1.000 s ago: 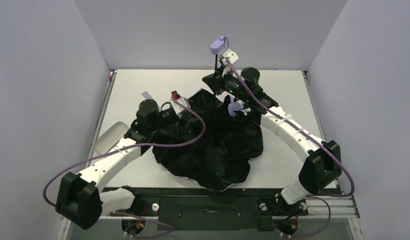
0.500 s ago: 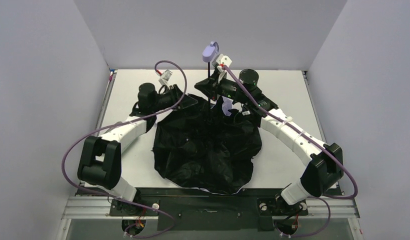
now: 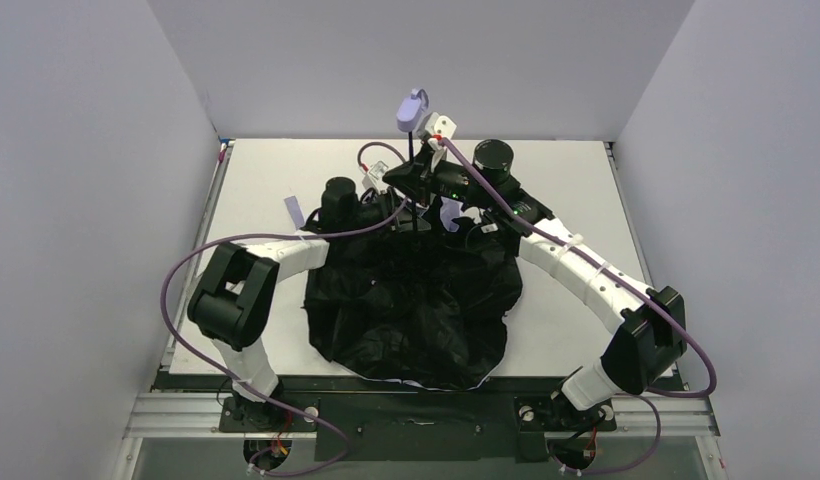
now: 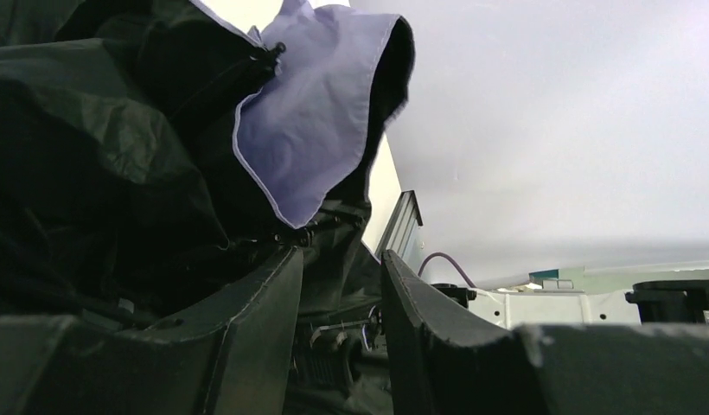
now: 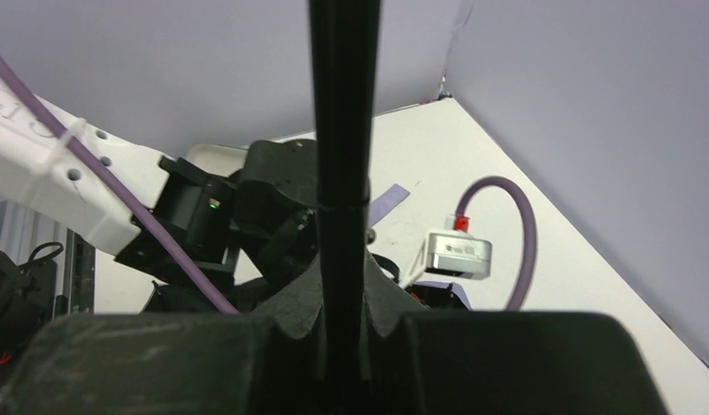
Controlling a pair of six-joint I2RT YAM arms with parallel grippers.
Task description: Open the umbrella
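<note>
Clamps right gripper (image 5: 339, 346) on thin black shaft (image 5: 338, 130) of lavender-and-black fabric folding umbrella (image 3: 416, 310), at twelve o'clock. Cannot tell whether left gripper (image 4: 341, 264) pinches anything.

We are seeing crumpled black cloth with a faint sheen across the umbrella (image 3: 411, 310) lining. Toward its 12 o'clock edge, the outer face (image 4: 321, 130) is showing smooth, matt lavender fabric with a stitched hem. The shaft (image 5: 338, 156) is looking smooth, black and slightly glossy; the handle (image 3: 410, 108), lavender plastic. The table (image 3: 266, 170) is reading matt white. On the left gripper (image 4: 342, 253), the fingers (image 4: 256, 346) are showing dull, scuffed black plastic.
</note>
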